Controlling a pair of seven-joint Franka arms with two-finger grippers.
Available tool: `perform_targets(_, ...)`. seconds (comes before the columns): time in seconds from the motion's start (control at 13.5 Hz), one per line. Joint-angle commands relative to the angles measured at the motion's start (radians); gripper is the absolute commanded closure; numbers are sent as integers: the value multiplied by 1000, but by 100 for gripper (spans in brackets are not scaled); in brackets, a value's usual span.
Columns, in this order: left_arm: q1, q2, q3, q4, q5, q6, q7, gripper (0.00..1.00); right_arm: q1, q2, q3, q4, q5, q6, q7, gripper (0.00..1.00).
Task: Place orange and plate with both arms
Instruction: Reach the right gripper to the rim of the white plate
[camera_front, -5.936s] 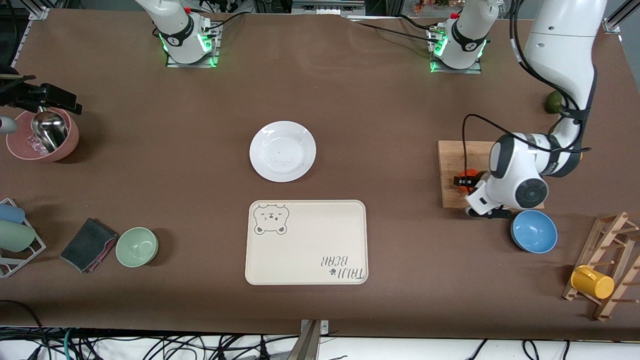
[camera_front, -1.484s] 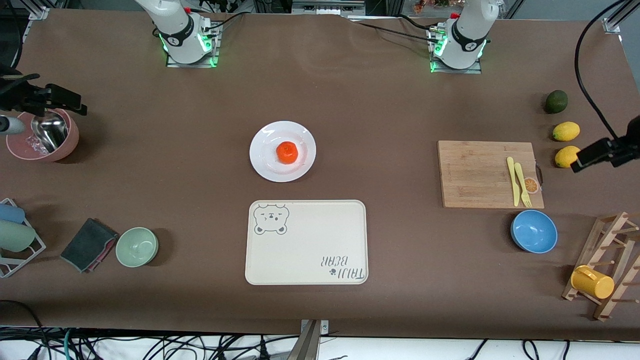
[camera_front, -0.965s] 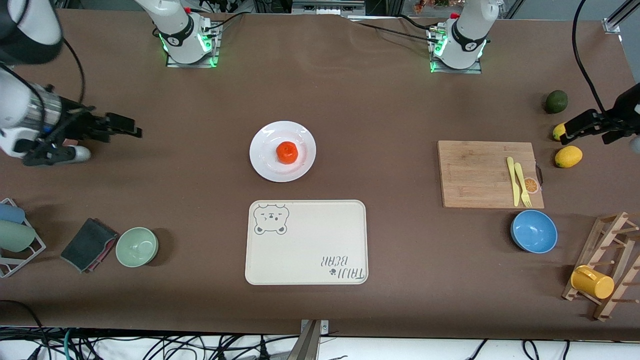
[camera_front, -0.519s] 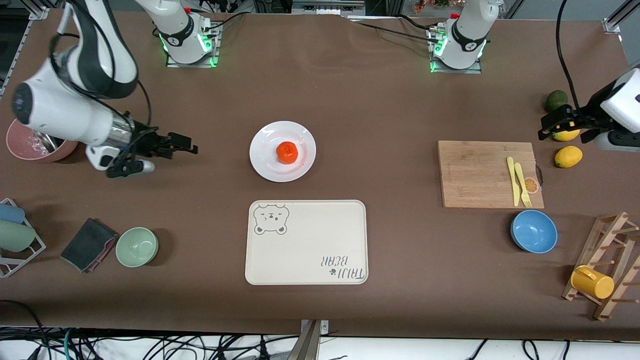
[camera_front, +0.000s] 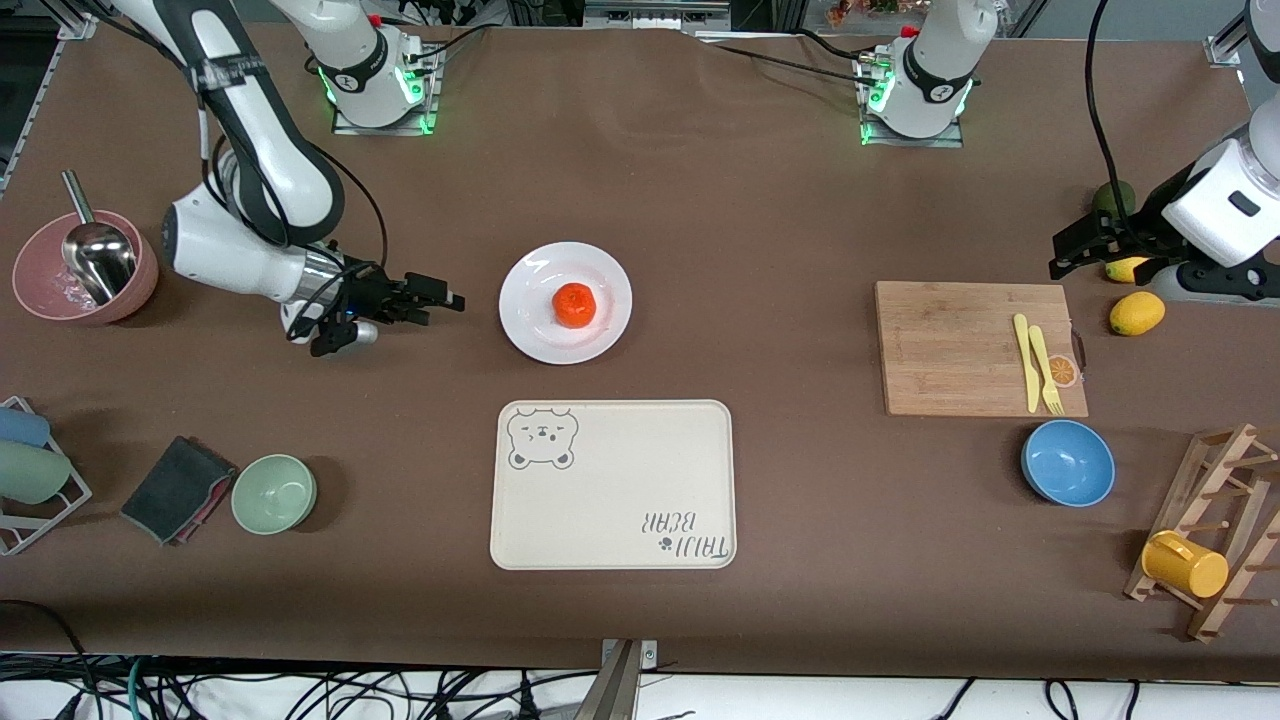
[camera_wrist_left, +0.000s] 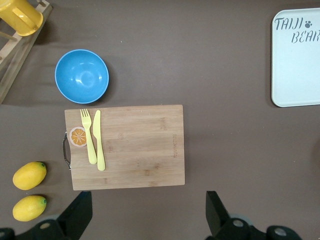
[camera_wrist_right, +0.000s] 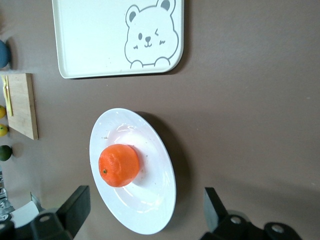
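The reddish orange (camera_front: 574, 305) sits in the middle of the white plate (camera_front: 533, 322) at the table's centre. My right gripper (camera_front: 446, 298) is open and empty, hovering beside the plate toward the right arm's end of the table. The right wrist view shows the orange (camera_wrist_right: 119, 165) on the plate (camera_wrist_right: 152, 200), which lies partly between the spread fingers of the right gripper (camera_wrist_right: 145, 207). My left gripper (camera_front: 1067, 255) hangs open and empty over the table by the cutting board's farther corner. In its wrist view the left gripper (camera_wrist_left: 147, 212) has only bare table between its fingers.
The cream bear tray (camera_front: 612, 485) lies nearer the camera than the plate. The cutting board (camera_front: 950, 345) carries a yellow fork and knife (camera_front: 1035, 362). Beside it are a blue bowl (camera_front: 1067, 462), lemons (camera_front: 1136, 313) and a cup rack (camera_front: 1210, 530). A pink bowl (camera_front: 85, 270) and green bowl (camera_front: 274, 493) sit at the right arm's end.
The orange, earlier on the cutting board, now lies on the plate. My right gripper has swung from the pink bowl toward the plate. My left gripper has risen from the cutting board.
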Motion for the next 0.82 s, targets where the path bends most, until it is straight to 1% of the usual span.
perform_targets(0.0, -4, -2, 5, 5, 28, -4, -3, 0, -5, 60, 50, -9, 88, 81, -96, 0)
perform_targets(0.07, -4, 0, 6, 10, 35, -6, -3, 0, -5, 80, 73, -10, 114, 118, -125, 0)
perform_targets(0.3, 0, 3, 6, 12, 40, -12, 1, 0, -5, 114, 117, -38, 239, 187, -246, 0)
perform_targets(0.37, 1, 3, 8, 12, 41, -12, 1, 0, -5, 117, 121, -48, 276, 197, -281, 0)
perform_targets(0.59, 3, 3, 8, 12, 45, -16, 4, 0, -5, 132, 121, -71, 338, 204, -350, 0)
perform_targets(0.74, 3, 4, 9, 10, 46, -29, 6, 0, -5, 147, 134, -76, 405, 221, -415, 3)
